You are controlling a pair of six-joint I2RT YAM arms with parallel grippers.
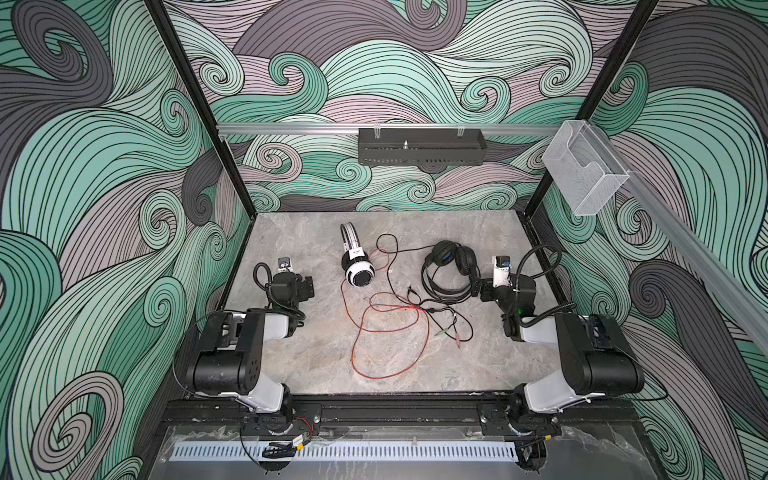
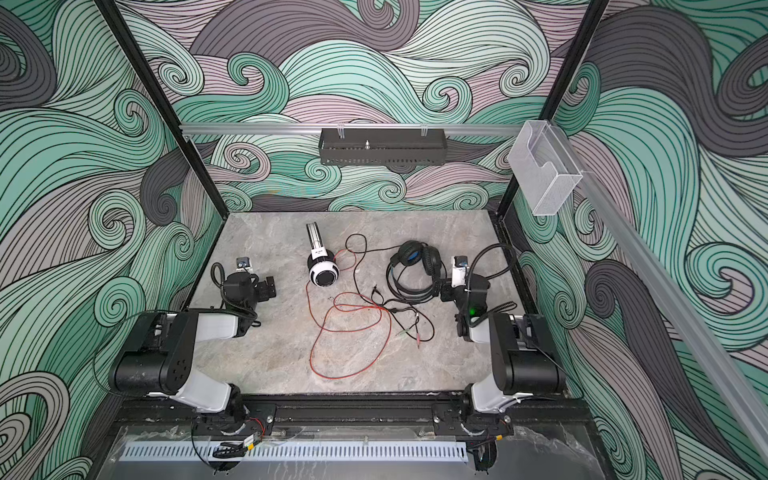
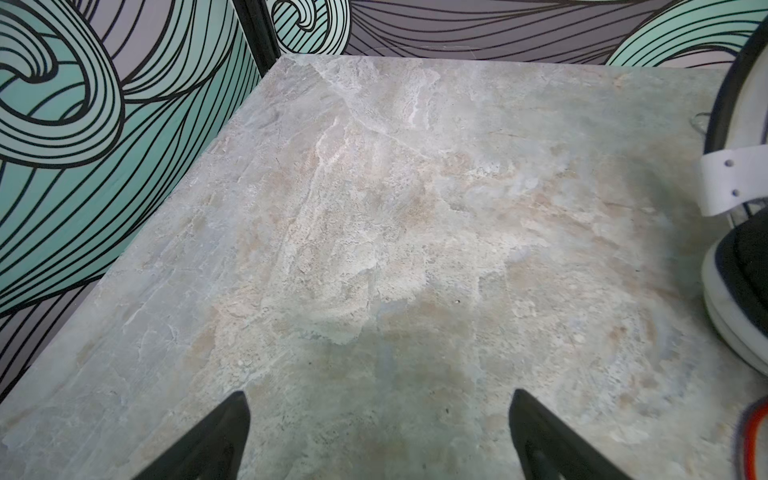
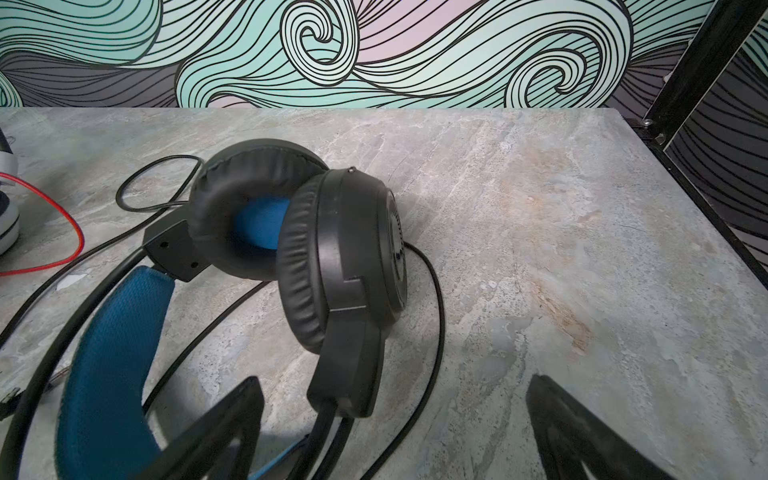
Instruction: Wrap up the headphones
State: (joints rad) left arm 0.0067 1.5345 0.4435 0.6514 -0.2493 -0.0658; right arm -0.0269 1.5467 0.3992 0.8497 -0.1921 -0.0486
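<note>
**Table.** A grey stone-patterned table (image 1: pixel 316 365) is seen in both top views, with both headphone sets and their cables lying on it.

**Black headphones.** The larger set, the black headphones (image 1: pixel 451 266), is found right of centre, lying on its side with the cups toward the rear and the headband toward the front. Blue lining inside one cup and a blue headband pad are shown by the right wrist view (image 4: pixel 340 257).

**White headphones.** The white headphones (image 1: pixel 358 270) are found left of centre, well apart from the black set. The black-centred cup is turned upward and the band runs toward the rear wall.

**Cables.** The red cable (image 1: pixel 353 353) is laid in loose loops from the white set toward the front. The black cable (image 4: pixel 440 299) is strewn between the two sets and crosses the red one near the middle. Neither is coiled.

**Right gripper.** The right gripper (image 4: pixel 397 382) is positioned just beside the black headband, fingers spread wide. One arm of that headband is seen between them, unclamped. Contact cannot be determined.

**Left gripper.** The left gripper (image 3: pixel 378 399) is held over bare table, left of the white set, fingers spread wide, with nothing between them.

**Plugs.** Small plugs (image 1: pixel 456 340) are noted at the black cable's end, right of the red loops.
</note>
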